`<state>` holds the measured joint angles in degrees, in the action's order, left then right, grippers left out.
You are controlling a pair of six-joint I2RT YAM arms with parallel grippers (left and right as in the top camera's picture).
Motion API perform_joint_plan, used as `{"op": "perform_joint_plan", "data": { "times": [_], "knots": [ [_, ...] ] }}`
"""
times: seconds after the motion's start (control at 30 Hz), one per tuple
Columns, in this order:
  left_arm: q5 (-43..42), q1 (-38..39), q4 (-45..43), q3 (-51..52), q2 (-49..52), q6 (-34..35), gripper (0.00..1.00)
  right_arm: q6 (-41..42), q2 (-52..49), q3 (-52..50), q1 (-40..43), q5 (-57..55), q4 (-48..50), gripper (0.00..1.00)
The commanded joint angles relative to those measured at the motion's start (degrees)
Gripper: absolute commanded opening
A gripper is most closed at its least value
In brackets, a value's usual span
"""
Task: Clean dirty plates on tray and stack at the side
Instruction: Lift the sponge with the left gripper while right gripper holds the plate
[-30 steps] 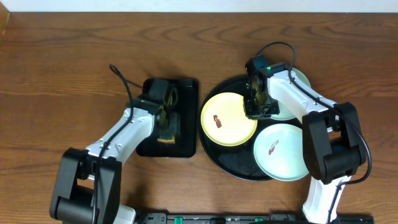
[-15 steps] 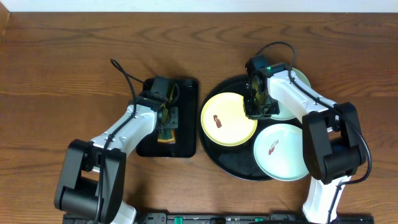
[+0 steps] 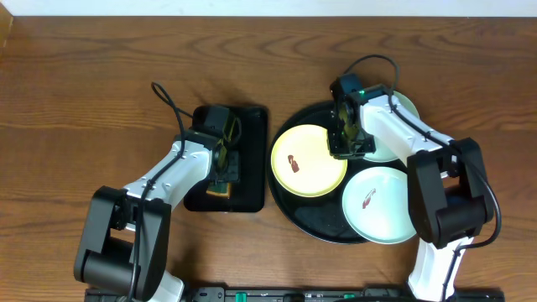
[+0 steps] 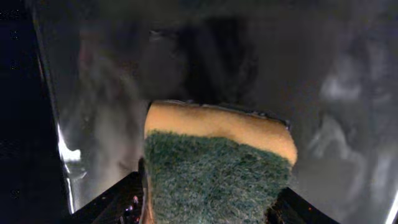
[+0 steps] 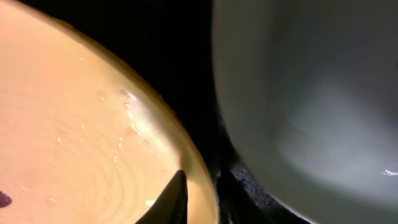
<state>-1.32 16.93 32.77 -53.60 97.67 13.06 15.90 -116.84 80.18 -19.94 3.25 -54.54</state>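
The pale yellow plate [image 3: 310, 168] lies on the left of the round black tray [image 3: 312, 225], with a red-brown smear near its centre. A mint plate [image 3: 382, 210], also smeared, lies at the tray's front right. Another mint plate [image 3: 403, 107] sits at the back, partly under my right arm. My right gripper [image 3: 346, 143] is closing on the yellow plate's right rim; in the right wrist view one finger [image 5: 177, 199] lies over the plate [image 5: 81, 124] and the other outside it. My left gripper [image 3: 222, 164] straddles a green-and-yellow sponge [image 4: 217, 168] that fills the gap between the fingers.
The sponge [image 3: 220, 190] rests in a small rectangular black tray [image 3: 252, 126] just left of the round tray. Bare wooden table [image 3: 101, 75] surrounds both trays. The mint plate [image 5: 311, 112] lies close beside the yellow plate's right rim.
My left arm has swung slightly at the elbow over the rectangular tray, its gripper staying around the sponge. The right arm and the plates have not moved.
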Motion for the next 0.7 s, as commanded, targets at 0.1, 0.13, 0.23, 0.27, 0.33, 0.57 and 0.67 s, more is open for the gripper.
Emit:
{"op": "perform_joint_plan", "data": {
  "times": [0.1,0.13,0.23,0.27,0.33,0.57,0.67],
  "knots": [
    [0.5,-0.1,0.2,0.4,0.7,0.0,0.61,-0.3,0.3,0.3,-2.2,-2.3,0.2,0.14],
    [0.5,-0.1,0.1,0.4,0.7,0.6,0.61,-0.3,0.3,0.3,-2.3,-3.5,0.1,0.13],
    [0.5,-0.1,-0.3,0.4,0.7,1.2,0.60,-0.3,0.3,0.3,-2.4,-5.4,0.2,0.04],
    [0.5,-0.1,-0.5,0.4,0.7,1.2,0.61,-0.3,0.3,0.3,-2.4,-5.4,0.2,0.01],
    [0.5,-0.1,-1.1,0.4,0.7,1.2,0.61,-0.2,0.3,0.3,-2.4,-5.4,0.3,0.01],
    [0.5,-0.1,-2.2,0.4,0.7,1.2,0.62,1.2,0.3,0.3,-2.4,-5.4,1.4,0.01],
    [0.5,-0.1,-2.2,0.4,0.7,1.2,0.62,2.5,0.3,0.3,-2.4,-5.4,1.2,0.01]
  ]
}}
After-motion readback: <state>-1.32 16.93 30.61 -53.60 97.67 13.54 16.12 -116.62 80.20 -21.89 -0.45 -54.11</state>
